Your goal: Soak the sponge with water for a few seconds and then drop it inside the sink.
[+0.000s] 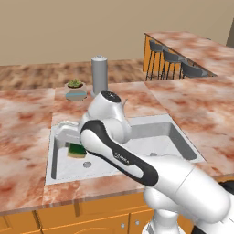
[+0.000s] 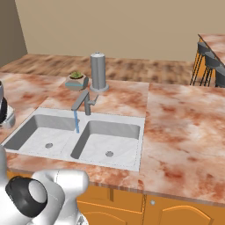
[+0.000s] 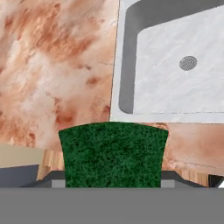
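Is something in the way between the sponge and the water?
Nothing I can see. The gripper holds the sponge near the sink. The water runs from the faucet down into a bowl with just a drain in it, and the space around the stream looks open.

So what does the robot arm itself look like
The arm is glossy white, built of rounded, bulbous segments with dark grey to black bands at the joints. One link carries small pale lettering on its dark band. A round dark cap with a grey centre shows on a white joint in the right base view.
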You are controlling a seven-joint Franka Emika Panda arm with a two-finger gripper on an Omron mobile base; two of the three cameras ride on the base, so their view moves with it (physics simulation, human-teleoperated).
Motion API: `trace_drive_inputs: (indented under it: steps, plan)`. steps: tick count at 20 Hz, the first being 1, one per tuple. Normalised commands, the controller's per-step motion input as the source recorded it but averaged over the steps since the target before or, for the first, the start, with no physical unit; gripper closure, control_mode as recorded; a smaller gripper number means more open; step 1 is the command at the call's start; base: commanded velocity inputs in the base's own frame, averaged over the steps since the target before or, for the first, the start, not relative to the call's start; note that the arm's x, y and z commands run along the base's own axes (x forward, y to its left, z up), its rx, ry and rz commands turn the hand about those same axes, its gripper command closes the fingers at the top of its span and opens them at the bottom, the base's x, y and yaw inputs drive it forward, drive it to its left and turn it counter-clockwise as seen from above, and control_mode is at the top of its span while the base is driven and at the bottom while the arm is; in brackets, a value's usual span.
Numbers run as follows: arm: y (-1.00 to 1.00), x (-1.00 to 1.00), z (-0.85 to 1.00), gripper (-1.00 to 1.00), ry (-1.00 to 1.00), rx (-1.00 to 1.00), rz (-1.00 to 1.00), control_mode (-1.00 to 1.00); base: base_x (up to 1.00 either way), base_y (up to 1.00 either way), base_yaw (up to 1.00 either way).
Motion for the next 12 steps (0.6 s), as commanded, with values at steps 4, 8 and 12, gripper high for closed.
trace_drive_inputs:
  steps: [4, 8, 12]
  plan:
    - [-0.42, 0.00, 0.15, 1.00, 0.25, -0.02, -0.12, -1.00, 0.00, 0.00, 0.00]
    - [-0.28, -0.03, 0.07, 1.00, 0.18, -0.04, -0.15, -1.00, 0.00, 0.00, 0.00]
    - [0.00, -0.14, 0.00, 1.00, 0.11, -0.17, -0.08, -1.00, 0.00, 0.00, 0.00]
